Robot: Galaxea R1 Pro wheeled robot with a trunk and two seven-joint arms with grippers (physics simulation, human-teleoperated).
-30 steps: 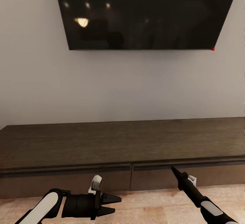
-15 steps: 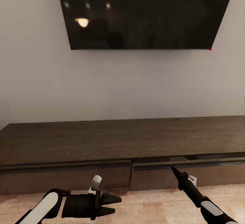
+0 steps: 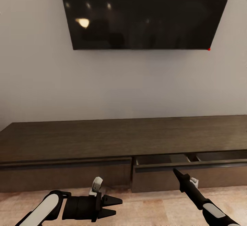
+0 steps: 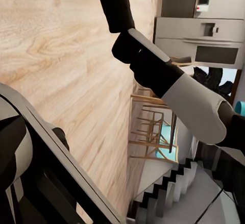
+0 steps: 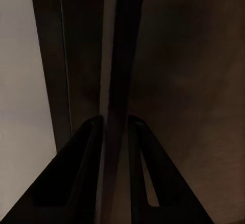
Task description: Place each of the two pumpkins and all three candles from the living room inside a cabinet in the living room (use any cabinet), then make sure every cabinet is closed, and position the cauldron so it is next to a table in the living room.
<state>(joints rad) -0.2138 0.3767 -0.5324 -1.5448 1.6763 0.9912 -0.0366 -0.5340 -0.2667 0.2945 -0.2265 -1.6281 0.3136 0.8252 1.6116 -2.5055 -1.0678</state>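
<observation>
Because a pumpkin or candle needs somewhere to go, drawn partly out: the right drawer [image 3: 192, 166] of the long dark cabinet [image 3: 103, 142]. Hooked on its front lip, pinched narrow: the right gripper [image 3: 176, 173]. Parked low over the floor, fingers slightly parted, empty: the left gripper [image 3: 115, 206].

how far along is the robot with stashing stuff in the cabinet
Early. The cabinet has its right drawer pulled partly open, and the right gripper is at that drawer's front edge. The left gripper hangs open. Stowing, closing and the cauldron remain.
</observation>
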